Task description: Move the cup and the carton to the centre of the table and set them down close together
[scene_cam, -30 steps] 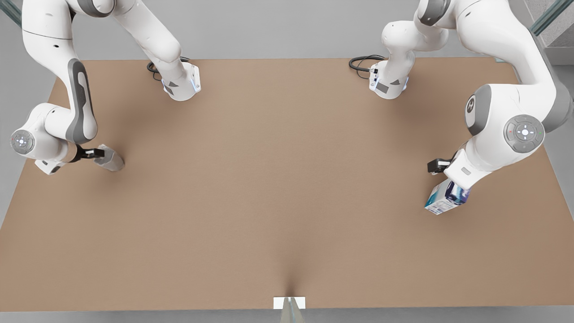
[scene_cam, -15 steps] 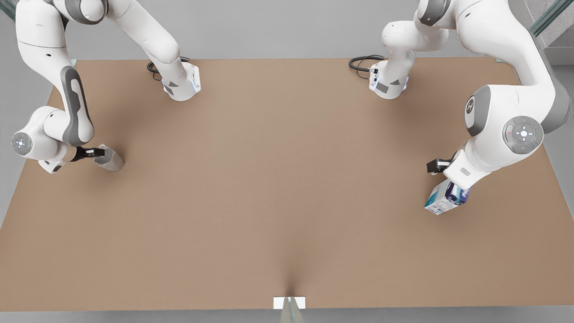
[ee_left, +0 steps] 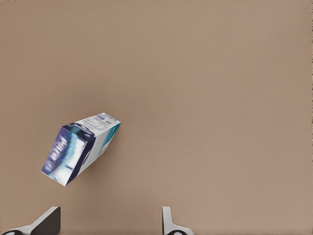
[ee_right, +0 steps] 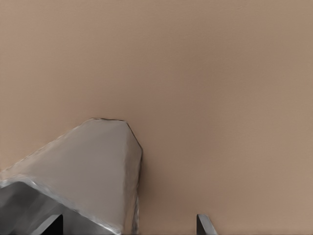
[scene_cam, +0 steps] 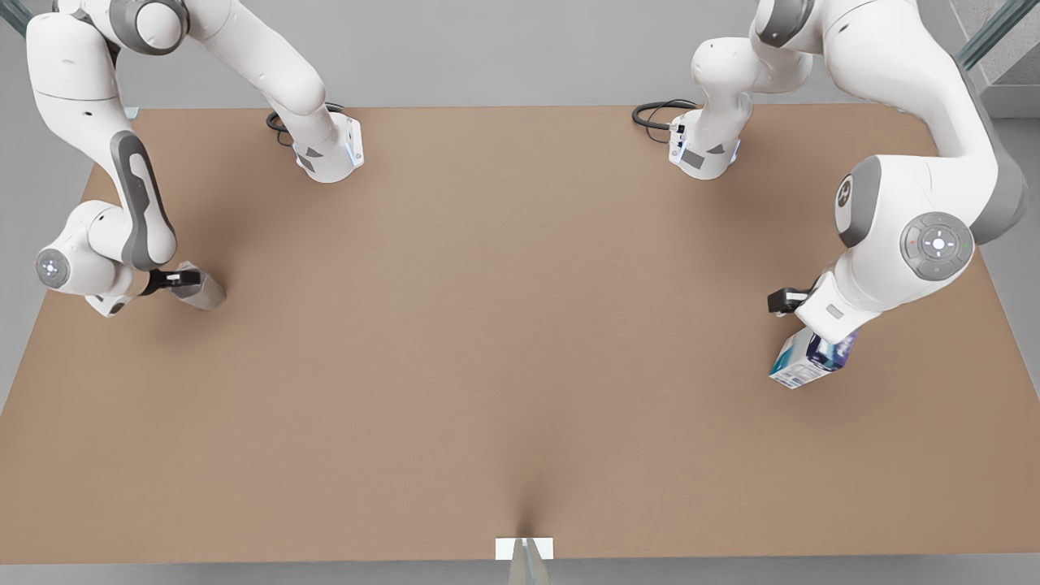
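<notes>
My left gripper (ee_left: 110, 223) hangs spread wide over the carton (scene_cam: 808, 360) (table's (scene_cam: 504, 325) right edge in the front view); right gripper (ee_right: 129, 225), fingers apart, straddles the cup's (scene_cam: 197, 287) rim, left edge. Centre's roomy.

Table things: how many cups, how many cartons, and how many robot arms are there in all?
Cups: 1, the cup
Cartons: 1, the carton
Robot arms: 2, with the left end effector above the carton and the right end effector at the cup
Total: 4
</notes>
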Motion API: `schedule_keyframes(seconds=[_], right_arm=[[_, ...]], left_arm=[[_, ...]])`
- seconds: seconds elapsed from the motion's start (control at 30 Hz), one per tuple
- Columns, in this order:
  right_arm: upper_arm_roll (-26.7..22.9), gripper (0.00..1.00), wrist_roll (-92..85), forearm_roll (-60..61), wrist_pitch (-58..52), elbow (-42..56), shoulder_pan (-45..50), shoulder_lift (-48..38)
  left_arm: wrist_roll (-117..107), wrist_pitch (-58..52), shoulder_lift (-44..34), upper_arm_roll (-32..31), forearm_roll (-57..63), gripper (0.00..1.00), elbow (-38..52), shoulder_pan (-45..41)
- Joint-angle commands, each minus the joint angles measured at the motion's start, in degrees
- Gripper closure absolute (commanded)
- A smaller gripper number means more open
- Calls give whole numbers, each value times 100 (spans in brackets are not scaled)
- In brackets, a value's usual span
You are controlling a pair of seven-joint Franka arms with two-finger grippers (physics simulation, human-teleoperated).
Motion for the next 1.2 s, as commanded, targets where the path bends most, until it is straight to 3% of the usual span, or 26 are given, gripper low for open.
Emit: schedule_keyframes(seconds=[0.0, 0.03, 0.07, 0.13, 0.3, 0.53, 1.0, 1.17], right_arm=[[0, 10, 0, 0, -2, 1, 6, 3], [0, 40, 0, 0, -37, 27, 6, -6], [9, 54, 0, 0, -63, 27, 23, -6], [0, 58, 35, 0, -72, 27, 67, -6], [9, 58, 114, 0, -72, 54, 120, 82], [9, 74, 105, -9, -72, 89, 129, 91], [97, 77, 158, -9, -90, 177, 103, 179], [536, 77, 167, 62, -143, 317, 155, 196]], left_arm=[[0, -1, 0, 0, 5, 0, 0, 1], [0, 8, 0, 0, 5, 0, 0, 1], [0, -1, 8, 0, 5, 0, 0, 1], [0, 8, 8, 0, 5, 0, 0, 1], [0, -1, 17, 0, 5, 0, 0, 1], [0, 8, 17, 0, 5, 0, -9, 1], [0, -1, 26, 0, 5, 0, -17, -8], [0, -1, 26, 0, 5, 0, -9, 1]])
